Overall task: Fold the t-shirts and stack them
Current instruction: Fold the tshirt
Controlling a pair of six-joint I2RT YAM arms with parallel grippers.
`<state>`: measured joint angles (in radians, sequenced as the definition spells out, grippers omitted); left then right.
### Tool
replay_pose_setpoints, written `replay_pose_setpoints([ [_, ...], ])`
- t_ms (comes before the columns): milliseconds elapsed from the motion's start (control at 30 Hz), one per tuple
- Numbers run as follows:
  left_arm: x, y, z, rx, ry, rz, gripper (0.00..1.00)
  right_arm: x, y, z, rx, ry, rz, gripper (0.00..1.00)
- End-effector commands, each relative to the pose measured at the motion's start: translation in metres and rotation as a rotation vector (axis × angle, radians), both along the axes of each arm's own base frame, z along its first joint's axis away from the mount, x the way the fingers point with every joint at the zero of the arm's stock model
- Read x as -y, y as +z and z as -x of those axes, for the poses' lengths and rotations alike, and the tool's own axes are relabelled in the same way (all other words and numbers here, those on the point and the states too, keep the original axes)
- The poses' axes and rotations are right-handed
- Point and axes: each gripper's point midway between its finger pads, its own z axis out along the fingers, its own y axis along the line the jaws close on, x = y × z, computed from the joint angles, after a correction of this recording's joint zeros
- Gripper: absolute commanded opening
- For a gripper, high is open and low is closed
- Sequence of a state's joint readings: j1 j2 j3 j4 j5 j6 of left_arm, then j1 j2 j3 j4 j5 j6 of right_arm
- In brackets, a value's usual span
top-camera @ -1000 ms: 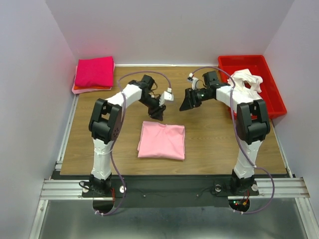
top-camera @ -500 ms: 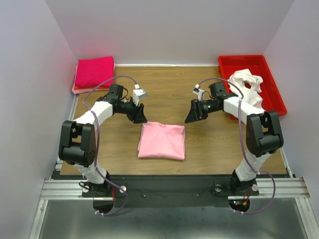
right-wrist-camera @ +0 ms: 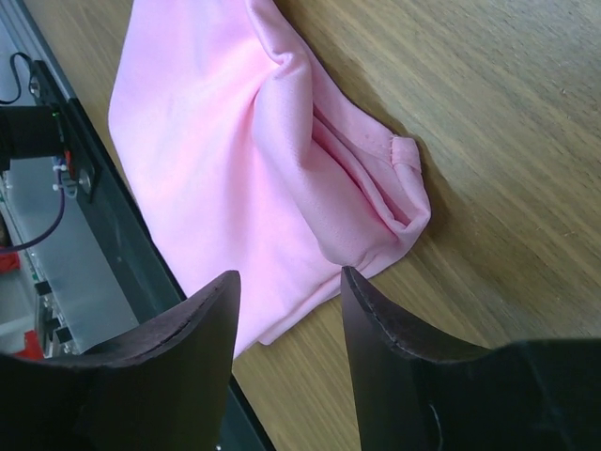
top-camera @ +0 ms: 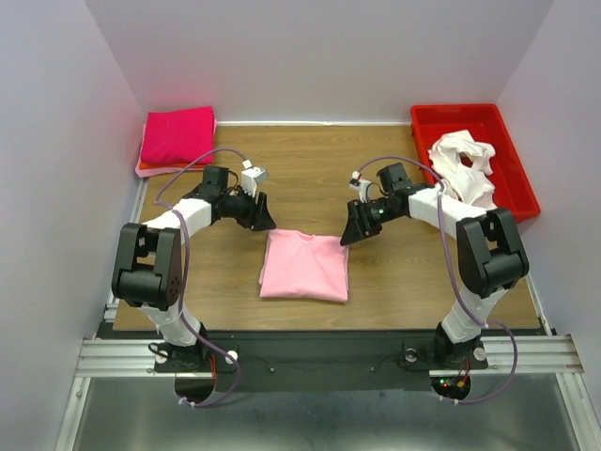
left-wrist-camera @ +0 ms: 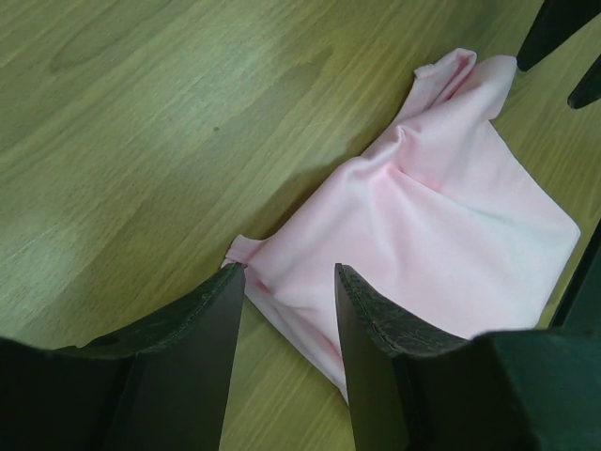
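Folded light-pink cotton t-shirt (top-camera: 304,267) awaits stacking; left gripper (top-camera: 266,224) and right gripper (top-camera: 347,237) parted, empty; crumpled white shirts (top-camera: 462,160), 2 o'clock, unfolded.

On the brown wooden table (top-camera: 404,282), a folded pink cloth t-shirt (top-camera: 304,266) lies flat, about midway across and toward the near edge. The left black two-finger gripper (top-camera: 266,222) is at the shirt's far-left corner, and the right black two-finger gripper (top-camera: 348,236) is at its far-right corner (in each wrist view that corner sits under the spread fingers, contact unclear). In the far-left table corner, a folded magenta cloth t-shirt (top-camera: 178,134) is stacked on a folded orange cloth t-shirt (top-camera: 148,170). At the far-right corner stands a red rectangular plastic bin (top-camera: 516,193), with crumpled white cloth t-shirts (top-camera: 462,162) in it. The arm bases are at the near edge, left and right of the pink shirt.
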<state>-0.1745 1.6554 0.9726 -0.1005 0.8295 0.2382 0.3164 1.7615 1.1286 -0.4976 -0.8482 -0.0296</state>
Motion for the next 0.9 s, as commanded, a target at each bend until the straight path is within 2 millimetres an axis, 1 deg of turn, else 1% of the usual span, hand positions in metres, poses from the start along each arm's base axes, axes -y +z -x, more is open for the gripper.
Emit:
replay_pose_setpoints([
  [0,-0.001,-0.001,-0.008,-0.001,0.027,0.009,0.54,-0.004,-0.005,-0.003,0.036,0.012,0.015,0.52],
  [133,0.0,-0.008,-0.003,-0.039,0.016,0.013,0.53,-0.006,-0.01,-0.002,0.036,0.016,0.034,0.51],
  [167,0.001,-0.011,0.002,-0.054,0.009,0.016,0.51,-0.007,-0.01,-0.002,0.037,0.017,0.035,0.51],
  [333,0.002,-0.017,0.016,-0.093,-0.005,0.033,0.49,-0.008,-0.013,-0.002,0.034,0.018,0.036,0.47],
  [500,0.002,-0.019,0.018,-0.099,-0.003,0.03,0.49,-0.008,-0.019,-0.003,0.027,0.013,0.057,0.47],
  [667,0.002,-0.018,0.021,-0.103,-0.009,0.036,0.48,-0.003,-0.019,0.0,0.043,-0.003,0.081,0.48],
  [867,0.003,-0.026,0.028,-0.137,-0.02,0.045,0.46,-0.013,-0.025,0.006,0.035,0.032,0.076,0.46],
])
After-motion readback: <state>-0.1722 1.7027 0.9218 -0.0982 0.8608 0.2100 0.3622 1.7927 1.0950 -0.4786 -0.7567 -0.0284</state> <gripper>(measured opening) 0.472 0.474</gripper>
